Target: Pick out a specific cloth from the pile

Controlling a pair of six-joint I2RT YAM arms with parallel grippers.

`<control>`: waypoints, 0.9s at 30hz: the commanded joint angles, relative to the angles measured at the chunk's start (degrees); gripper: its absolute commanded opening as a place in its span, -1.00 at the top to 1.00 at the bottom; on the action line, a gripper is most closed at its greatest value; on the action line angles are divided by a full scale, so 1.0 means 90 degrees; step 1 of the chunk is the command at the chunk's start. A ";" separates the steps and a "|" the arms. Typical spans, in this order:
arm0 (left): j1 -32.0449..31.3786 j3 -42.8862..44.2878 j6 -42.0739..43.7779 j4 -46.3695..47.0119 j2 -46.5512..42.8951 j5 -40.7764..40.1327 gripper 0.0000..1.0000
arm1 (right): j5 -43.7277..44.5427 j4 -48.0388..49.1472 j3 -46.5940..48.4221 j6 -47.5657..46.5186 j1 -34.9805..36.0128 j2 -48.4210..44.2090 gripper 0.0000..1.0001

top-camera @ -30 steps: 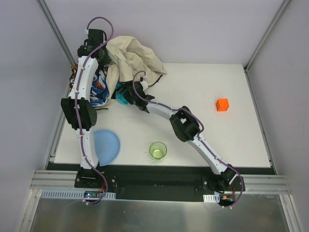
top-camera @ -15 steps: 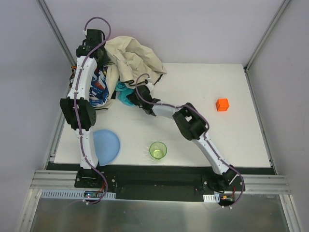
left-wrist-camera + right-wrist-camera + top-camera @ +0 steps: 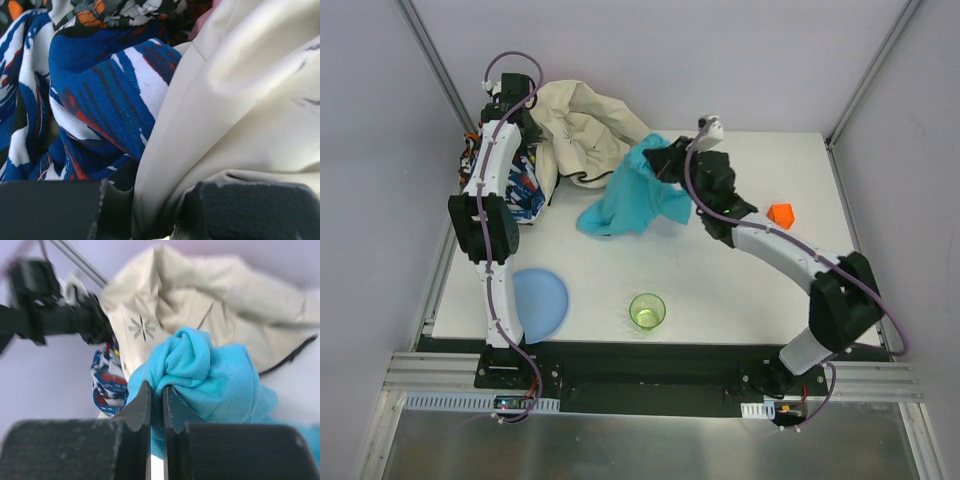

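The teal cloth [image 3: 632, 195] hangs above the table, right of the pile [image 3: 570, 140], pinched at its top by my right gripper [image 3: 657, 160]. In the right wrist view the jaws are shut on a bunched fold of the cloth [image 3: 200, 370], with my right gripper [image 3: 157, 390] in front of the beige garment [image 3: 210, 295]. My left gripper [image 3: 525, 110] is at the pile's far left, shut on a fold of the beige garment [image 3: 225, 100], with blue-white patterned fabric [image 3: 100, 95] next to it.
A blue plate [image 3: 540, 300] lies near the front left. A green cup [image 3: 646, 311] stands at the front middle. An orange cube [image 3: 781, 214] sits to the right, close to my right arm. Blue-white and orange patterned pieces [image 3: 525, 185] lie under the left arm.
My right gripper closed on the teal cloth at the pile's edge and pulled it up and to the right, clear of the heap. The left arm held the beige garment nearly still.
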 commanded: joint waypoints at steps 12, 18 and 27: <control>0.0325 -0.1093 -0.0219 -0.0195 -0.0338 -0.0322 0.73 | -0.1043 -0.2284 0.2198 -0.2160 -0.1894 -0.1563 0.99; 0.0306 -0.1464 -0.0063 -0.0195 -0.0856 0.0909 -0.17 | -0.1297 -0.2441 0.2960 -0.1868 -0.2811 -0.0908 0.99; 0.0150 -0.2303 0.0074 -0.0195 -0.2466 0.1301 -0.98 | -0.1540 -0.2520 0.3605 -0.1789 -0.3740 0.0507 0.99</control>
